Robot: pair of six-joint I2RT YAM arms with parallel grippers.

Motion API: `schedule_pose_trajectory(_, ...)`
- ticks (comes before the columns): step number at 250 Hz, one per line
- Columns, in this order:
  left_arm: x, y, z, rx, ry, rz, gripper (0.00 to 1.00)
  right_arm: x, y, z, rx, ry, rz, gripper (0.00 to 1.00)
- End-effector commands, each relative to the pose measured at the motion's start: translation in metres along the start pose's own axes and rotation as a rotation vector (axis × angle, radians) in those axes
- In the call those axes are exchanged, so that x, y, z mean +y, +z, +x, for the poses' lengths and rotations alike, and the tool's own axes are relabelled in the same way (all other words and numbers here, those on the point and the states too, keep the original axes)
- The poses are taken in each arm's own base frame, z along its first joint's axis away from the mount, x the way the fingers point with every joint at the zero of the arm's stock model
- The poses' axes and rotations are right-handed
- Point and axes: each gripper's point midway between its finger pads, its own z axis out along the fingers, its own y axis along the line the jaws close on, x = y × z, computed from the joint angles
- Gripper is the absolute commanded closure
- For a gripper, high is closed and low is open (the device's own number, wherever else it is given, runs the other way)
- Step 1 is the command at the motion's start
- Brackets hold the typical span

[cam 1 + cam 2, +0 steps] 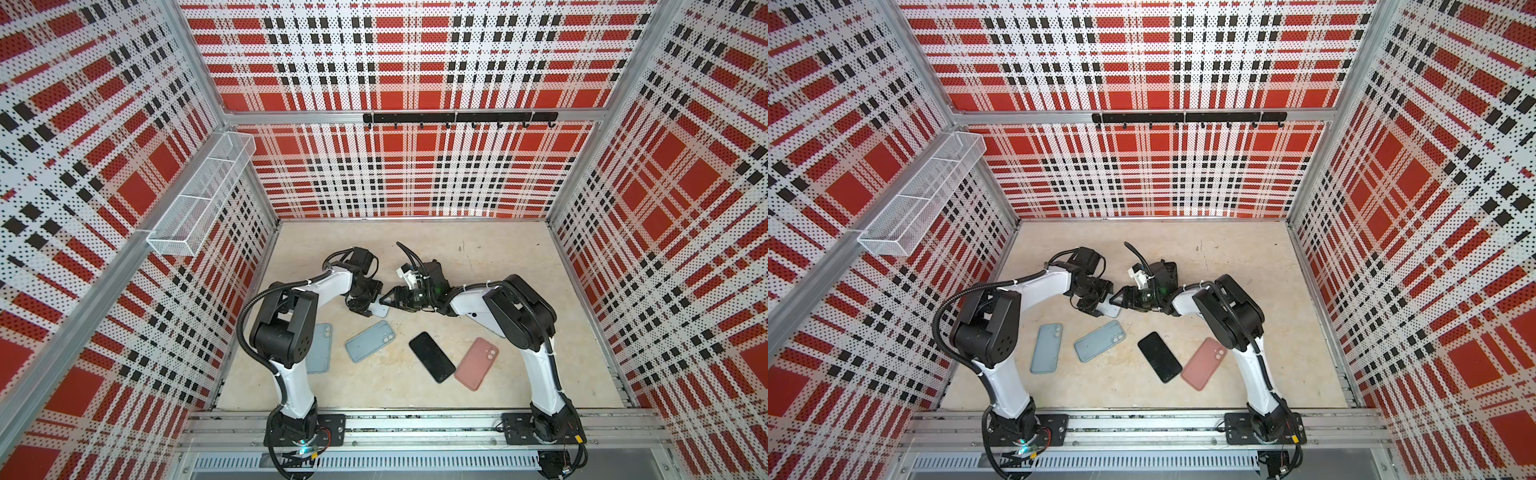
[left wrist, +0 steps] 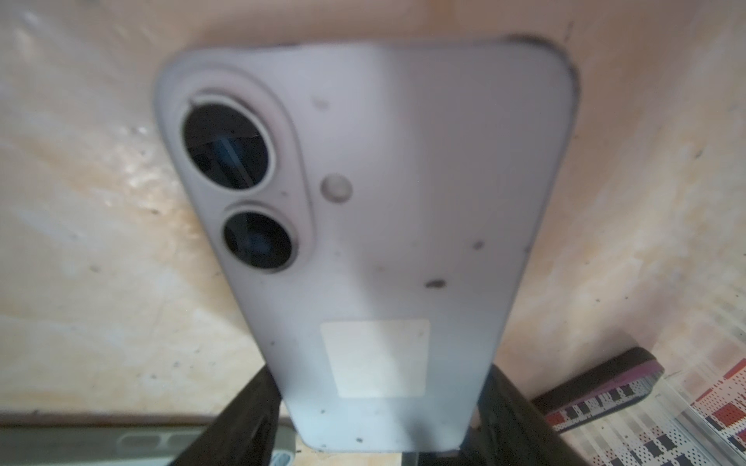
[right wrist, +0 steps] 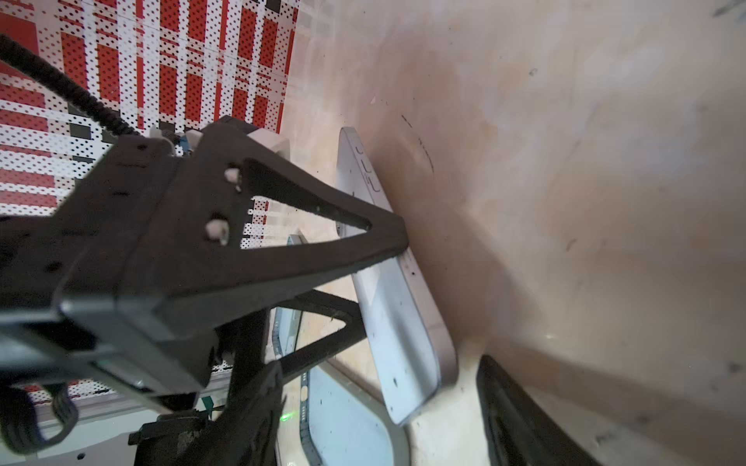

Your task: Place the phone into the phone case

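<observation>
Filling the left wrist view, a pale blue phone (image 2: 383, 242) is hanging above the desk's (image 1: 498, 257) middle, with the left jaws clamping its edges. Opposite, the right jaws are straddling it, neither finger (image 3: 379, 246) touching yet. One blue case (image 1: 370, 340), another blue case (image 1: 1045, 348), a black phone (image 1: 432, 356) and a pink case (image 1: 476, 363) are lying nearer the front edge.
</observation>
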Motion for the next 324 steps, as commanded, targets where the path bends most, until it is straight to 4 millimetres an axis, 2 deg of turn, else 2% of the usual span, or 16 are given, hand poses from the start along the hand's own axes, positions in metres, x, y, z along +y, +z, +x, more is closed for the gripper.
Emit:
schedule_pose_trajectory(1, -0.011, -0.014, 0.002, 0.008, -0.01, 0.062, 0.5, -0.005, 0.014, 0.013, 0.025, 0.035, -0.044, 0.29)
schedule_pose_trajectory(40, -0.013, -0.014, 0.005, 0.014, -0.009, 0.067, 0.5, -0.005, 0.02, 0.015, 0.015, 0.041, -0.07, 0.4)
schedule_pose_trajectory(104, -0.015, -0.018, 0.01, 0.025, -0.005, 0.078, 0.5, -0.002, 0.021, 0.008, -0.025, 0.028, -0.088, 0.68)
schedule_pose_trajectory(123, -0.015, -0.021, 0.01, 0.021, -0.004, 0.08, 0.5, -0.002, 0.021, 0.007, -0.031, 0.025, -0.084, 0.74)
schedule_pose_trajectory(171, -0.017, -0.026, 0.013, 0.026, 0.006, 0.088, 0.49, 0.002, 0.017, 0.003, -0.048, 0.001, -0.072, 0.97)
schedule_pose_trajectory(197, -0.019, -0.031, 0.014, 0.023, 0.019, 0.099, 0.46, 0.008, 0.011, -0.001, -0.06, -0.028, -0.058, 1.0)
schedule_pose_trajectory(216, -0.025, -0.039, 0.014, 0.016, 0.041, 0.116, 0.38, 0.014, 0.004, -0.005, -0.072, -0.065, -0.031, 1.0)
schedule_pose_trajectory(244, -0.041, -0.066, 0.012, -0.012, 0.115, 0.173, 0.23, 0.021, -0.015, -0.011, -0.09, -0.15, 0.073, 1.0)
schedule_pose_trajectory(280, -0.062, -0.126, 0.007, -0.084, 0.281, 0.244, 0.0, 0.032, -0.057, -0.023, -0.138, -0.292, 0.27, 1.0)
schedule_pose_trajectory(294, -0.063, -0.148, 0.01, -0.104, 0.356, 0.25, 0.0, 0.036, -0.077, -0.028, -0.164, -0.345, 0.348, 1.0)
schedule_pose_trajectory(296, -0.062, -0.153, 0.002, -0.115, 0.347, 0.252, 0.0, 0.037, -0.079, -0.029, -0.165, -0.356, 0.359, 1.0)
schedule_pose_trajectory(300, -0.062, -0.159, -0.001, -0.12, 0.357, 0.259, 0.0, 0.038, -0.085, -0.03, -0.172, -0.373, 0.378, 1.0)
schedule_pose_trajectory(324, -0.056, -0.184, 0.0, -0.101, 0.412, 0.296, 0.0, 0.052, -0.119, -0.036, -0.219, -0.483, 0.495, 1.0)
